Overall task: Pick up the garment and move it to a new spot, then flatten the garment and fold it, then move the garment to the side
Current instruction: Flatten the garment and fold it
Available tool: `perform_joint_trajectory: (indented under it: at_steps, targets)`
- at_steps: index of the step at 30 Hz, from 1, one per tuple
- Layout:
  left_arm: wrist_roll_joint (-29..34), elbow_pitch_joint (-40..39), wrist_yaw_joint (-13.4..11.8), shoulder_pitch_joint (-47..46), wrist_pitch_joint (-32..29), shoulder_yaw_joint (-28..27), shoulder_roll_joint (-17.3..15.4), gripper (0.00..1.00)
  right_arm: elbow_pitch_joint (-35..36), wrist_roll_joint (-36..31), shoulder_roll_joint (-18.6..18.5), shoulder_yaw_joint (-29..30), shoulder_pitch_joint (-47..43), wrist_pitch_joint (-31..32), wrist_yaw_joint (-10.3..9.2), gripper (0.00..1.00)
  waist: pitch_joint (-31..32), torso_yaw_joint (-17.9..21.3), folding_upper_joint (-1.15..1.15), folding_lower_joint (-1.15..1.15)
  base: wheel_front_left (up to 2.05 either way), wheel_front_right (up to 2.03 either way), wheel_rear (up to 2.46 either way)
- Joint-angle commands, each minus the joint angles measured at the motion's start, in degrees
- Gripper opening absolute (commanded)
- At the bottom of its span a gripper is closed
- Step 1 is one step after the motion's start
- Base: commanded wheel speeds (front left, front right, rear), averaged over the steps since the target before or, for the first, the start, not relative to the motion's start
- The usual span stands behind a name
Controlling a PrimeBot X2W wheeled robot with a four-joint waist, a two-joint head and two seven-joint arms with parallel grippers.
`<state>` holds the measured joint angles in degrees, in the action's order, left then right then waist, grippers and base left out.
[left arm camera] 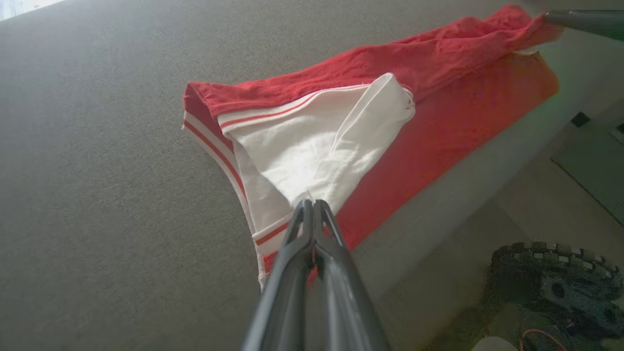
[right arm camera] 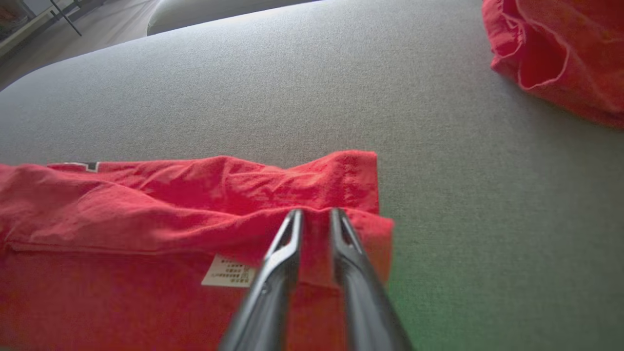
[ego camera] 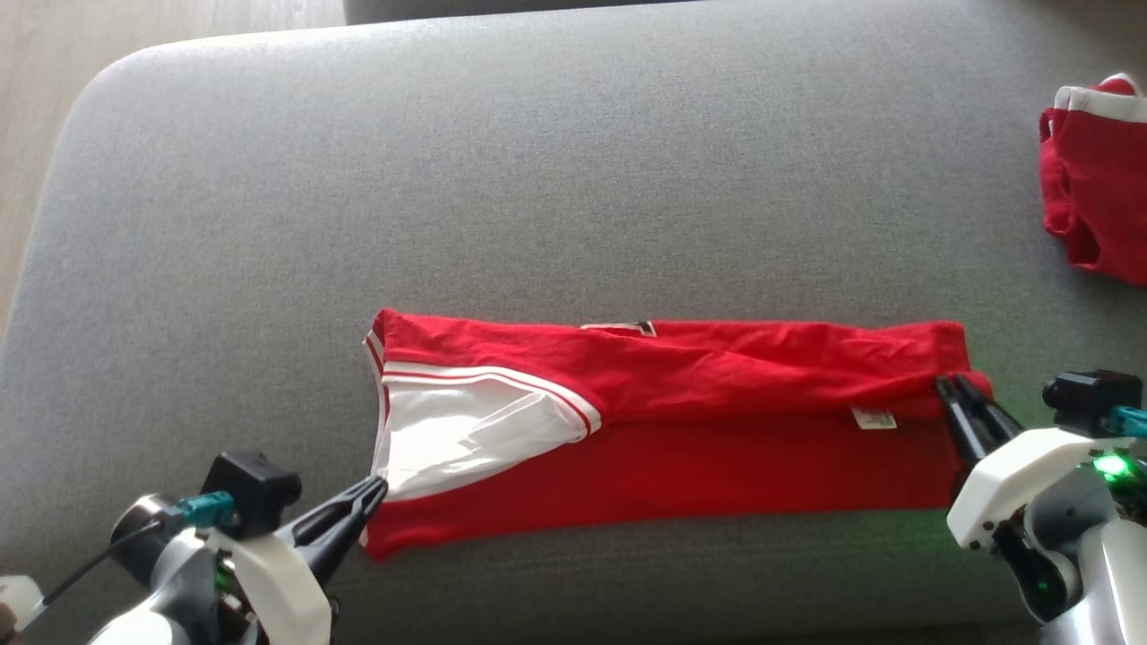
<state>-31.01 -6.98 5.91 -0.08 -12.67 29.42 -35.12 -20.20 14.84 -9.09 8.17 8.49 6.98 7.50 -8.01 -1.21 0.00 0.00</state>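
Note:
The garment point(ego camera: 681, 448) is a red shirt with white, red-striped trim, folded into a long band across the grey cushion point(ego camera: 538, 179). My left gripper point(ego camera: 376, 488) is at its left end, shut on the white part near the front corner; its fingers meet on the cloth in the left wrist view point(left arm camera: 311, 204). My right gripper point(ego camera: 950, 385) is at the right end, and its two dark fingers are opening slightly at the folded red edge point(right arm camera: 316, 213) just right of a white label point(right arm camera: 229, 273). The band point(left arm camera: 438, 146) lies flat between the two grippers.
A second red garment point(ego camera: 1098, 179) with white trim lies bunched at the cushion's far right, also seen in the right wrist view point(right arm camera: 560, 48). Wooden floor point(ego camera: 36, 90) lies beyond the cushion's left edge. The cushion's front edge runs just below the band.

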Motion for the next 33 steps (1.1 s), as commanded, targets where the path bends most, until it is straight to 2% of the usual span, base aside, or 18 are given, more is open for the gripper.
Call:
perform_joint_trajectory:
  at_steps: [1,2,3,4,5,7,10,16,17,24,28,33]
  targets:
    - [-0.65,-1.46,0.12,-1.75,-0.52,-2.11,-2.14,0.0,2.07,0.68,-0.85,-1.14,-0.06,0.46,-0.01,1.0,0.02,0.05,0.0,0.0,0.0,0.0,0.0]
    - [-0.86,-1.35,0.13,-1.67,-0.86,-2.0,-2.23,0.0,2.2,0.83,-0.91,-1.13,-0.15,0.78,-0.01,1.0,0.04,0.07,0.0,0.0,0.0,0.0,0.0]
    - [-0.99,-1.22,0.03,-1.62,-1.09,-2.04,-2.34,0.25,2.38,0.97,-1.04,-0.99,-0.24,1.08,-0.01,1.0,0.07,0.08,0.0,0.0,0.0,0.0,0.0]
    - [-0.98,-1.13,-0.08,-1.63,-1.11,-2.18,-2.52,0.71,2.6,1.0,-1.22,-0.71,-0.32,1.35,-0.01,1.0,0.11,0.09,0.0,0.0,0.0,0.0,0.0]
    - [-0.91,-1.01,-0.35,-1.68,-0.98,-2.47,-2.7,0.87,2.89,0.95,-1.35,-0.22,-0.35,1.46,-0.01,1.0,0.16,0.11,0.0,0.0,0.0,0.0,0.0]
    - [-0.58,-0.7,-1.85,-2.22,0.44,-4.02,-2.67,1.0,4.2,0.53,-1.47,1.23,-0.28,1.28,-0.01,1.0,0.4,0.15,0.0,0.0,0.0,0.0,0.0]
    - [-0.38,-0.28,-4.17,-3.09,2.85,-6.07,-1.58,1.0,6.15,-0.62,-0.98,2.72,0.25,-0.29,-0.01,1.0,0.69,0.27,0.0,0.0,0.0,0.0,0.0]
    - [-0.07,0.36,-9.04,-5.41,10.46,-10.09,2.93,1.0,11.64,-1.29,1.73,3.12,1.93,-6.85,-0.01,1.0,1.2,0.18,0.0,0.0,0.0,0.0,0.0]
    - [-0.07,0.36,-9.04,-5.41,10.46,-10.09,2.93,1.0,11.64,-1.29,1.73,3.12,1.93,-6.85,-0.01,1.0,1.2,0.18,0.0,0.0,0.0,0.0,0.0]
    - [-0.37,2.39,-14.19,-6.51,22.43,-14.34,10.05,1.0,16.69,0.15,3.98,0.97,2.0,-14.01,-0.01,1.0,2.24,-0.18,0.0,0.0,0.0,0.0,0.0]
    - [0.08,3.67,-15.69,-6.06,26.53,-16.37,13.32,1.0,18.03,0.45,4.6,-0.2,1.08,-17.29,-0.01,1.0,2.83,-0.37,0.0,0.0,0.0,0.0,0.0]
    - [3.56,4.27,-16.7,-4.35,27.61,-19.86,17.14,1.0,17.26,0.4,5.34,-0.42,-0.4,-19.11,-0.01,1.0,3.26,-0.48,0.0,0.0,0.0,0.0,0.0]
